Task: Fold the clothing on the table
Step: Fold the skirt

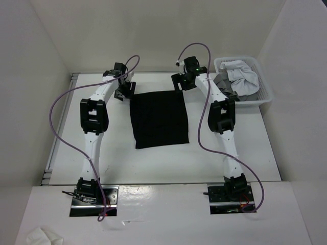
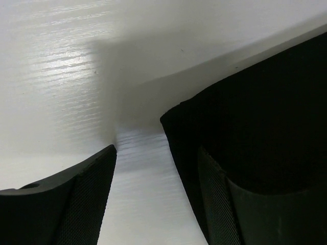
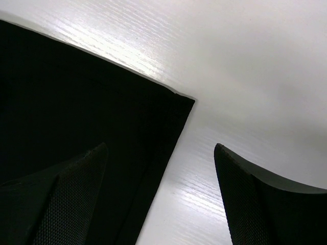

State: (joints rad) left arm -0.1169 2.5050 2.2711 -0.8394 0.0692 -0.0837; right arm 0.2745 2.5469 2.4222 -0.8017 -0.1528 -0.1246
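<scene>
The black clothing (image 1: pixel 159 120) lies flat and nearly square in the middle of the table (image 1: pixel 245 153). The left jaws stand apart astride its far-left corner. The right jaws gape over the far-right corner, each arm nearest its own corner, nothing gripped.

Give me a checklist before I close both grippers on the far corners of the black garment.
1. Plain black fabric garment lies flat on the white glossy table: ok.
2. Left gripper jaws apart, straddling the garment's far-left corner edge: ok.
3. Right gripper jaws apart, straddling the far-right corner edge: ok.
4. Both low enough to catch fabric: cannot tell.
5. White slotted plastic basket of grey and white clothes sits close beside the right arm; clearance: cannot tell.
</scene>
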